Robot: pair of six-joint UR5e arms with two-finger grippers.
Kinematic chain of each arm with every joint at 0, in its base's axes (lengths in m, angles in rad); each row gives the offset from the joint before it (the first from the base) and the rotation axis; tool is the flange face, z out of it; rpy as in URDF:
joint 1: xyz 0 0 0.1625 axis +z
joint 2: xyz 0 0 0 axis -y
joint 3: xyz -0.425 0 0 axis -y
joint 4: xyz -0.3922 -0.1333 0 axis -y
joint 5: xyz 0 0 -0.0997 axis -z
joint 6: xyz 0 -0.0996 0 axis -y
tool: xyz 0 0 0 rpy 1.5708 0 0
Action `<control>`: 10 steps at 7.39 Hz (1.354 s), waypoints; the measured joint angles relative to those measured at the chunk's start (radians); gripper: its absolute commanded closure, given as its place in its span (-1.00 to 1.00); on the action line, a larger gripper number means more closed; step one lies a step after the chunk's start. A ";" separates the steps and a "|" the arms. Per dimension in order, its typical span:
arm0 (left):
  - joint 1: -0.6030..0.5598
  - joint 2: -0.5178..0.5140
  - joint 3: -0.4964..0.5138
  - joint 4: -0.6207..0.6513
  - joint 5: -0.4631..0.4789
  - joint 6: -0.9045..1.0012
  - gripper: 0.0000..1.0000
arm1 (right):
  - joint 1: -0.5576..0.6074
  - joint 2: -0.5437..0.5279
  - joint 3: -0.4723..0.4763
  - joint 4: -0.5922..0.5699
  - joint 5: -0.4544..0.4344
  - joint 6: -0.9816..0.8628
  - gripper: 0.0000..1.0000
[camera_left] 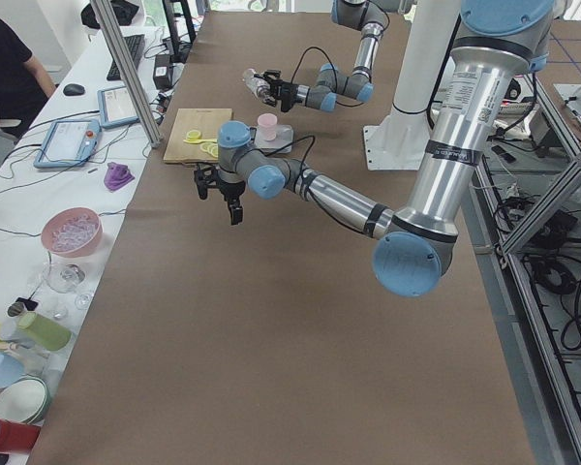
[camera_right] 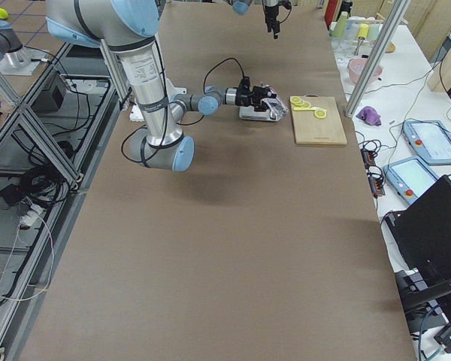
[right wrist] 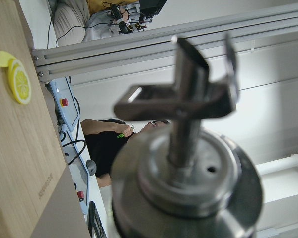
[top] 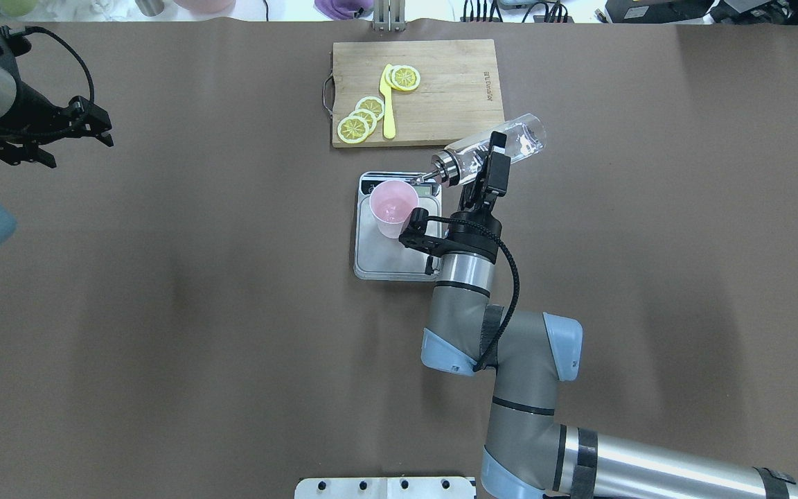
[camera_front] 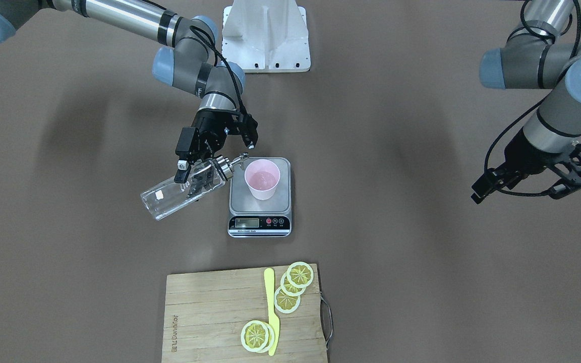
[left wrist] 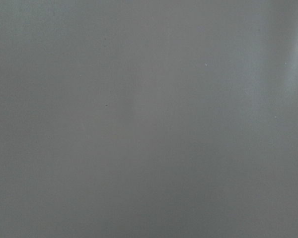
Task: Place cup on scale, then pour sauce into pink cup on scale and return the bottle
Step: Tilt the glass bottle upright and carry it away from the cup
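Observation:
The pink cup [camera_front: 262,179] stands upright on the scale [camera_front: 259,222], on the steel platform's far half in the overhead view [top: 393,206]. My right gripper [camera_front: 189,179] is shut on the clear glass bottle [camera_front: 169,199], holding it tilted almost flat. Its metal spout [camera_front: 240,160] reaches the cup's rim. The sauce is too clear to make out as a stream. The right wrist view is filled by the bottle's collar and spout [right wrist: 188,163]. My left gripper [top: 46,142] is open and empty, hanging far off at the table's left side.
A wooden cutting board [camera_front: 220,312] with lemon slices [camera_front: 295,282] and a yellow knife [camera_front: 270,307] lies just beyond the scale. The white robot base [camera_front: 266,35] stands on the scale's other side. The left wrist view shows only brown table.

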 measured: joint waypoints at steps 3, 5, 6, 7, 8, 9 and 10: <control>-0.002 0.000 -0.003 0.000 0.001 0.000 -0.97 | 0.000 -0.007 0.004 0.139 0.098 0.009 1.00; -0.003 0.000 -0.013 0.001 0.001 -0.002 -0.97 | 0.014 -0.067 0.053 0.264 0.171 0.012 1.00; -0.004 -0.001 -0.022 0.003 0.001 -0.004 -0.97 | 0.026 -0.113 0.115 0.292 0.213 0.012 1.00; -0.005 -0.003 -0.031 0.006 0.001 -0.006 -0.97 | 0.041 -0.154 0.183 0.303 0.259 0.013 1.00; -0.005 -0.006 -0.039 0.008 0.002 -0.008 -0.97 | 0.059 -0.191 0.252 0.307 0.314 0.017 1.00; -0.005 -0.007 -0.046 0.010 0.002 -0.010 -0.97 | 0.081 -0.234 0.312 0.308 0.372 0.026 1.00; -0.005 -0.008 -0.050 0.011 0.003 -0.010 -0.97 | 0.110 -0.278 0.357 0.309 0.434 0.057 1.00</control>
